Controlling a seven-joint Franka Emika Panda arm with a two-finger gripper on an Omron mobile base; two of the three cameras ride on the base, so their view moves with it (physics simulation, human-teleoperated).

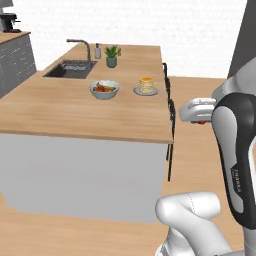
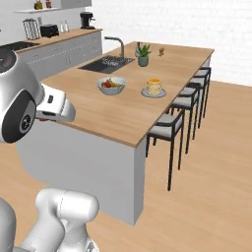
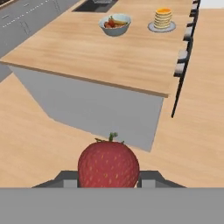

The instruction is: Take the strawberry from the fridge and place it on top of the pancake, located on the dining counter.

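The two-finger claw (image 3: 108,180) is clamped on the plump red strawberry with its small green stalk (image 3: 108,164), one dark finger tip showing at either side of the berry, so the fruit rides with the hand, out over the wooden floor and short of the near corner of the dining counter with the light wooden top and plain grey-white base (image 3: 109,52). What the coming move turns on is where the small stack of golden-tan round pancakes on its round grey plate (image 3: 162,18) lies from the claw: well ahead of it, far across the counter top and a little to the right of the line the hand looks along, close to the edge lined with black-framed stools (image 2: 170,129). The grey bowl of mixed fruit (image 3: 115,24) sits just beside the stack on its left, nearly straight ahead of the claw. Judging from this, the berry has to travel forward over the near edge and bear right, keeping clear of the bowl, before it can come down on the top pancake
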